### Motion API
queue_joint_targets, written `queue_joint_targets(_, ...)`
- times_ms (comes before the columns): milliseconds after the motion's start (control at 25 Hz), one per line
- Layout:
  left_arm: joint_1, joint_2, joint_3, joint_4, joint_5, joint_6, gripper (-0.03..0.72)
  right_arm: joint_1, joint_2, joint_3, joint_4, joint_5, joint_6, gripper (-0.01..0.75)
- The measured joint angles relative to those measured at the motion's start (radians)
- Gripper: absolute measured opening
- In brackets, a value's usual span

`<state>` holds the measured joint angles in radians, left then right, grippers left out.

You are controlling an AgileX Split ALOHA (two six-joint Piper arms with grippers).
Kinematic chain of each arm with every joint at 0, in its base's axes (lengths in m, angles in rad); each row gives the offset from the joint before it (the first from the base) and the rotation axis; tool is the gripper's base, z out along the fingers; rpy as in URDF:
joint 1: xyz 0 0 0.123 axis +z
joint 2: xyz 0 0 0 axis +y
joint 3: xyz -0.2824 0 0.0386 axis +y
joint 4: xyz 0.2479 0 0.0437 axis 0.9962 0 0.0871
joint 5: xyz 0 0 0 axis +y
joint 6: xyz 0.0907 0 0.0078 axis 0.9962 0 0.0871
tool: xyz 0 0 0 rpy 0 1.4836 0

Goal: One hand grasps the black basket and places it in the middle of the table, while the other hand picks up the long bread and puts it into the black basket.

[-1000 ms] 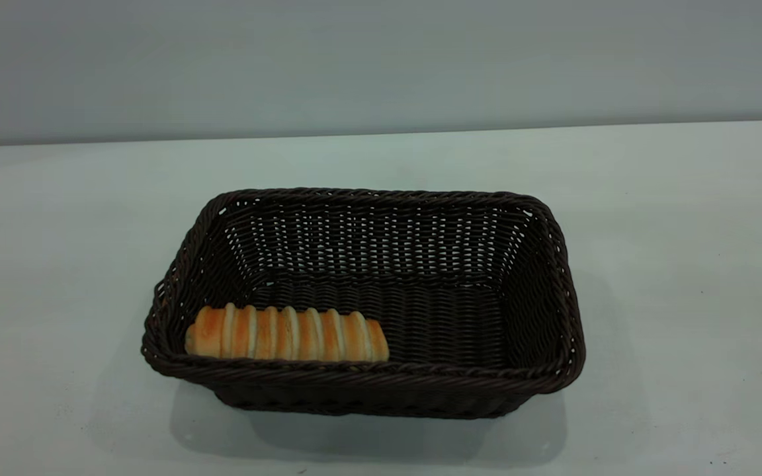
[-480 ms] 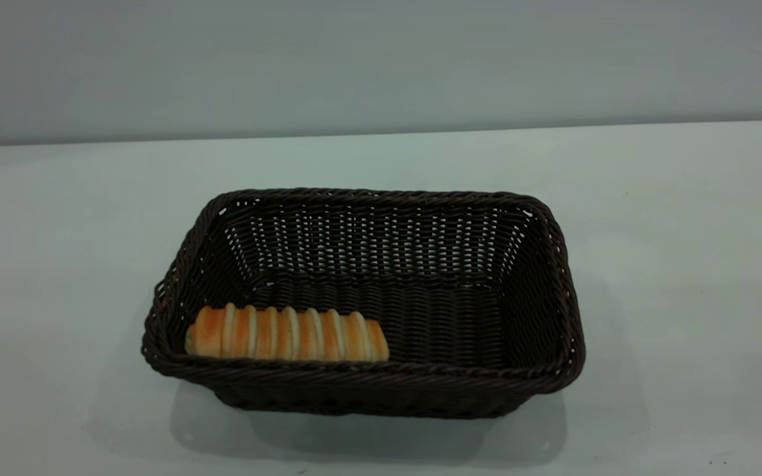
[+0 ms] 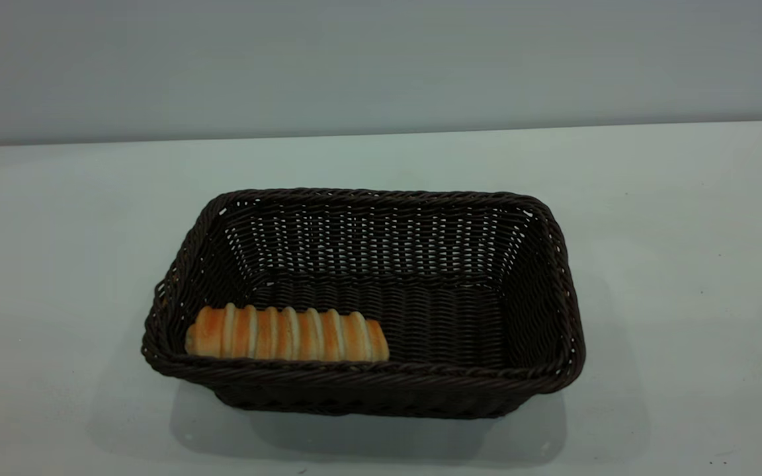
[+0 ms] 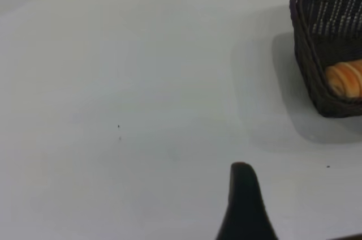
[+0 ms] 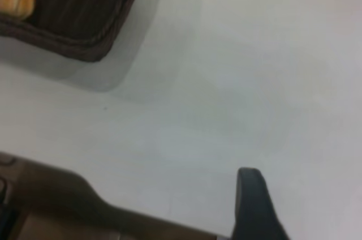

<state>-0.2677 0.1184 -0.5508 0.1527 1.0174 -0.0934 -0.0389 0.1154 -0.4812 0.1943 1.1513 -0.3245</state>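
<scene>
The black basket point(image 3: 556, 277) stands in the middle of the table point(image 3: 685, 218). The long bread point(image 3: 286, 334) lies inside it, along the near wall at the left end. No arm shows in the exterior view. The left wrist view shows a basket corner point(image 4: 317, 90) with the bread's end point(image 4: 345, 78) far from my left gripper point(image 4: 294, 209). One black finger point(image 4: 243, 195) shows, with bare table beside it. The right wrist view shows another basket corner point(image 5: 85, 42), far from my right gripper point(image 5: 305, 206). Its one visible finger point(image 5: 251, 200) stands alone. Both grippers hold nothing.
White tabletop lies on all sides of the basket, with a grey wall point(image 3: 381, 66) behind. In the right wrist view the table's edge point(image 5: 130, 220) runs close to the gripper, with a brown surface point(image 5: 51, 206) beyond it.
</scene>
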Motion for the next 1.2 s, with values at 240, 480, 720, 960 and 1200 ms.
queue_joint_targets(240,0.000,-0.056,0.000,-0.014,0.024,0.042,0.557,0.000,-0.007,0.001,-0.009,0.000,0.013,0.474)
queue_joint_targets(480,0.000,-0.062,0.012,-0.124,0.101,0.127,0.557,0.000,-0.007,0.001,-0.010,0.000,0.015,0.474)
queue_joint_targets(720,0.000,-0.062,0.064,-0.164,0.113,0.175,0.557,0.000,-0.007,0.001,-0.010,0.000,0.016,0.474)
queue_joint_targets(960,0.000,-0.062,0.064,-0.164,0.113,0.176,0.557,0.000,-0.007,0.001,-0.012,0.000,0.016,0.474)
queue_joint_targets(1200,0.000,-0.062,0.065,-0.164,0.113,0.176,0.557,0.000,-0.007,0.001,-0.012,0.000,0.019,0.473)
